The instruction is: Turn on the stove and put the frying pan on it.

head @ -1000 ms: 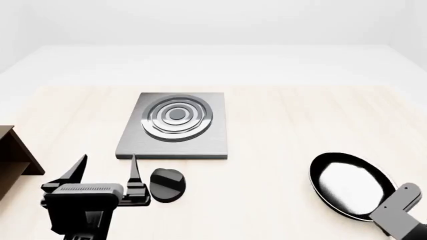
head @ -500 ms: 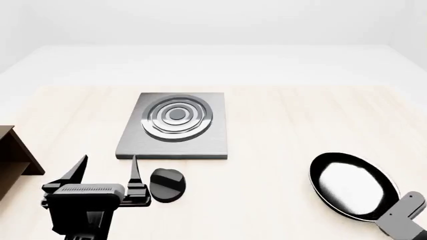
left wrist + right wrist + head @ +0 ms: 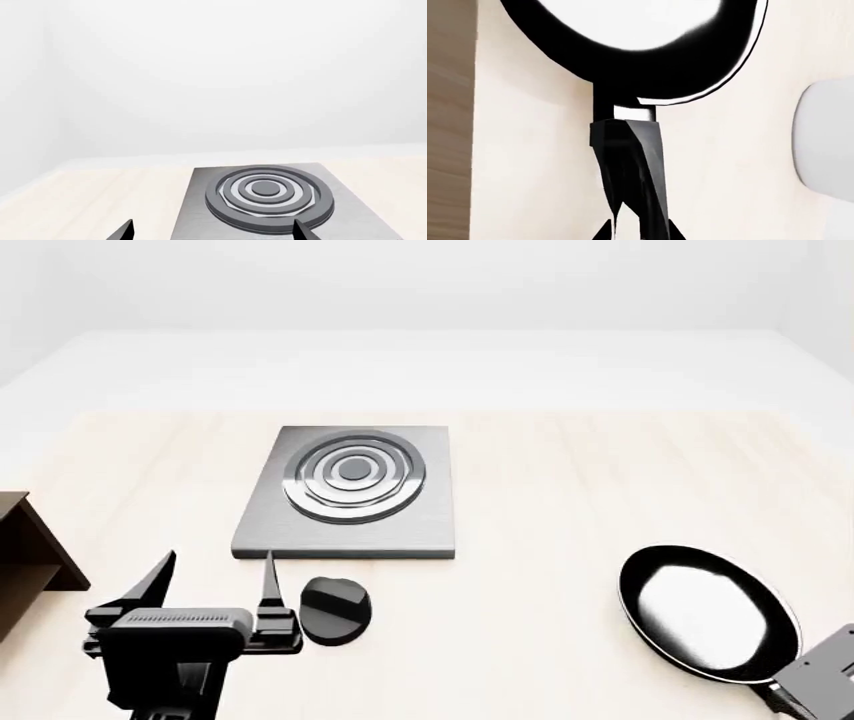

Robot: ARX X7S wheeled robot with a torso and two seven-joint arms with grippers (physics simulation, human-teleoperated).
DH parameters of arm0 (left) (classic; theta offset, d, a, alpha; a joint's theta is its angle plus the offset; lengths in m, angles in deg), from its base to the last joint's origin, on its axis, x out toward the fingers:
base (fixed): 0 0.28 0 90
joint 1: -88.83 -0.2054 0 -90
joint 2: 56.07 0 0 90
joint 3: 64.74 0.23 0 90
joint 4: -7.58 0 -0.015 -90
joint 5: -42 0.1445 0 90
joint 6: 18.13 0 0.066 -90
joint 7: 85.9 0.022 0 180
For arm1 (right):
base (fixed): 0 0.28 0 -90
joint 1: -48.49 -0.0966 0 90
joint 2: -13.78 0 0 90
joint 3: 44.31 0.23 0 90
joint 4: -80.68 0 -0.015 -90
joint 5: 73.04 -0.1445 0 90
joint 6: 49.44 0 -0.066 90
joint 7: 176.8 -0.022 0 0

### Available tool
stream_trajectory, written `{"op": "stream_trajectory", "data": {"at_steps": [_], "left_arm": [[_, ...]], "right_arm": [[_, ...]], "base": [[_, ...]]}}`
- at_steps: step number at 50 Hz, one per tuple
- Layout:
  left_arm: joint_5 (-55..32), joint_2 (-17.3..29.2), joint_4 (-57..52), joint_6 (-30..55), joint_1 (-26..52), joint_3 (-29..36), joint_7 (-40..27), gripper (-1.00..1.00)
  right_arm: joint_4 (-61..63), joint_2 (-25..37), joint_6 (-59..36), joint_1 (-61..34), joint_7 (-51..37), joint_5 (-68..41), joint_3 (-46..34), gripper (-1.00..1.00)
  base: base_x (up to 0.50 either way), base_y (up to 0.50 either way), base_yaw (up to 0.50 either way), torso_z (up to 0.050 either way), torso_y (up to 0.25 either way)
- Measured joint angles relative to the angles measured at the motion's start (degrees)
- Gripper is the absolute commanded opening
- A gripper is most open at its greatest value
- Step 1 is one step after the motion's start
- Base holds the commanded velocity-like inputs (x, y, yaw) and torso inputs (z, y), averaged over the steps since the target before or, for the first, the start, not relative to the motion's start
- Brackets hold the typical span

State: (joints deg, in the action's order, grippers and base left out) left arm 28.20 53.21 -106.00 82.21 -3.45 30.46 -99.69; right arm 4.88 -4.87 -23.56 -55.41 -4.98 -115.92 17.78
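Head view gives us one stove (image 3: 350, 492), one knob (image 3: 332, 610), one pan (image 3: 707, 613), one dark wooden shelf (image 3: 30, 558) at the left edge, and two grippers, all over a pale wooden table (image 3: 561, 500).

We see the stove lying flat at mid-table, its burner rings toward the far side. The knob sits on the table just near of the stove's near edge, apart from the slab. The left gripper (image 3: 214, 574) hovers near-left of the stove, its two fingers spread wide with nothing between them; the knob lies just to the right of its right finger, outside the gap. In the left wrist view we find the stove (image 3: 267, 200) straight ahead, with both fingertips (image 3: 123, 231) low in the frame, far apart.

The pan rests on the table at the near right, well apart from the stove. We see only part of the right gripper's body (image 3: 821, 675) at the near-right corner, beside the pan's near rim. In the right wrist view the pan (image 3: 640, 60) fills the upper frame and its handle (image 3: 627, 165) runs toward the camera, the fingertips (image 3: 607, 231) close on either side of it; we cannot tell whether they grip it. One white rounded object (image 3: 827, 145) lies beside it.
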Motion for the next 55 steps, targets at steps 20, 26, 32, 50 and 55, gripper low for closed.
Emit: {"op": "stream_trajectory", "data": {"at_steps": [20, 26, 32, 50, 55], "left_arm": [[0.0, 0.3, 0.2, -0.1, 0.0, 0.3, -0.4, 1.0], [-0.1, 0.4, 0.1, -0.2, 0.0, 0.4, -0.5, 1.0], [-0.1, 0.5, 0.0, -0.3, -0.1, 0.4, -0.6, 1.0], [-0.9, 0.7, -0.1, -0.9, -0.4, 0.1, -0.8, 1.0], [-1.0, 0.8, -0.2, -0.9, -0.4, 0.2, -0.8, 1.0]], "right_arm": [[1.4, 1.1, 1.7, 0.8, -0.6, 0.6, 0.6, -1.0], [3.9, 2.9, 1.2, 0.2, 0.3, -0.8, 1.8, -1.0], [6.8, 4.6, -0.2, -1.6, 1.9, -2.0, 2.9, -1.0], [13.2, 6.7, -5.8, -8.2, 6.9, -6.3, 5.1, -1.0], [14.0, 6.3, -6.9, -10.1, 8.1, -6.8, 5.3, -1.0]], "base": [[0.0, 0.0, 0.0, 0.0, 0.0], [0.0, 0.0, 0.0, 0.0, 0.0], [0.0, 0.0, 0.0, 0.0, 0.0], [0.0, 0.0, 0.0, 0.0, 0.0], [0.0, 0.0, 0.0, 0.0, 0.0]]}}
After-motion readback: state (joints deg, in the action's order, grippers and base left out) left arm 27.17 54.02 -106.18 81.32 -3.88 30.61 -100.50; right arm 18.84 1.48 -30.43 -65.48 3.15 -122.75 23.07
